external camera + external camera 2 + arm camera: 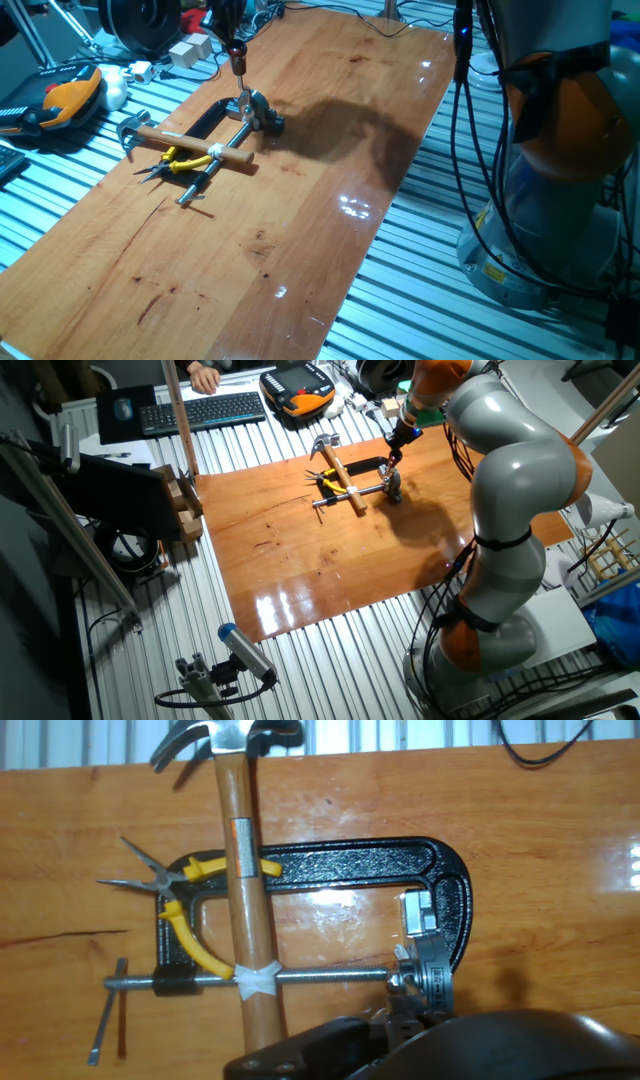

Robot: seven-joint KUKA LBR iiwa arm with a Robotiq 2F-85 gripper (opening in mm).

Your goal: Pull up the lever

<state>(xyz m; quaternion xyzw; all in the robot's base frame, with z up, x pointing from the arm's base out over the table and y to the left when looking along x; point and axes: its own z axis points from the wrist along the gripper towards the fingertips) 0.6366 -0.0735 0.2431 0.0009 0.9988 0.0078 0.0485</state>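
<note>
**Lever and gripper at the far end of the worktop**

At the far end of the wooden worktop point(300, 250), the lever point(238, 68) stands nearly upright: thin metal rod, dark reddish knob on top, foot joined to a small grey metal bracket point(250, 108). Bracket sits at the jaw end of a black C-clamp point(330, 860) lying flat on the wood.

Gripper point(232, 45) hangs directly above the knob, at or just touching it. Jaws: cannot tell whether clenched or released; too small and dark in both fixed views, and the hand view shows only a dark blurred housing along its lower edge.

Hammer point(245, 880), pale wooden shaft, lies across the clamp frame and its threaded screw point(320, 976); white tape wraps the shaft just beside the screw crossing. Yellow-handled pliers point(185, 905) rest partly under the shaft, tips pointing away from the bracket.

Off the board, on the slatted metal table: orange-and-black pendant point(70, 95), keyboard point(200, 410). Arm's grey and orange body point(510, 510) rises at the side of the worktop.
</note>
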